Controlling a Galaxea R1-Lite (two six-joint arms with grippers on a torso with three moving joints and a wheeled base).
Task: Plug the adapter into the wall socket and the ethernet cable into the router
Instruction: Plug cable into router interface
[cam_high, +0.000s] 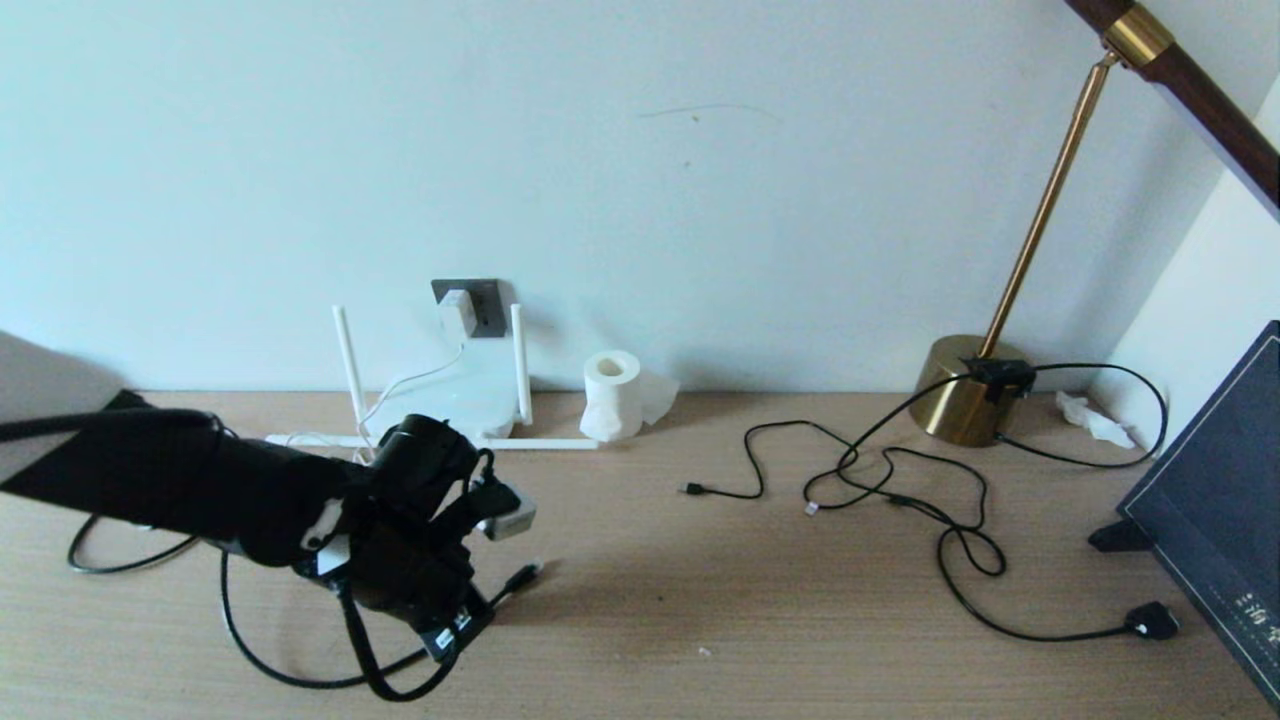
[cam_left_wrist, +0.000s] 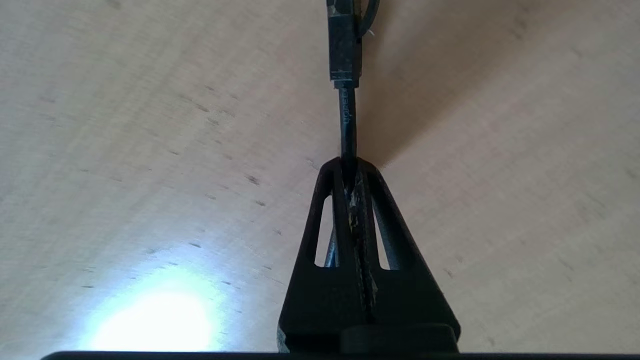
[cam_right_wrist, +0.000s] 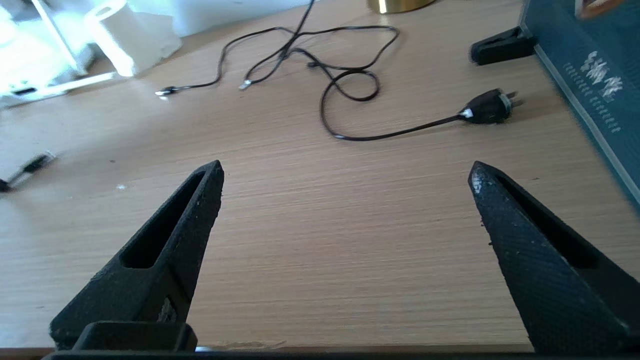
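The table (cam_high: 700, 560) ran wide and pale under the wall, and the router (cam_high: 470, 400) sat at its back edge, flat and white, antennas up and splayed, with the wall socket (cam_high: 485, 300) just above it and the adapter (cam_high: 457, 313) already seated in that plate, its white cord trailing down. The left arm reached in low from the robot's left, wrist tilted down toward the table, stopping in front of the router and near it. The left pincer (cam_left_wrist: 350, 165) was clamped on the ethernet cable (cam_left_wrist: 347, 120), jaws pressed together on the black cord a little behind the plug (cam_left_wrist: 344, 45). The cable's long axis ran straight out from the fingertips, plug foremost; in the head view the plug (cam_high: 522, 577) pointed along the table toward the robot's right, not at the router's front, so the coming move likely needed a turn toward the ports. The right pincer (cam_right_wrist: 345, 175), jaws wide apart, hovered idle over bare table, well away from the router
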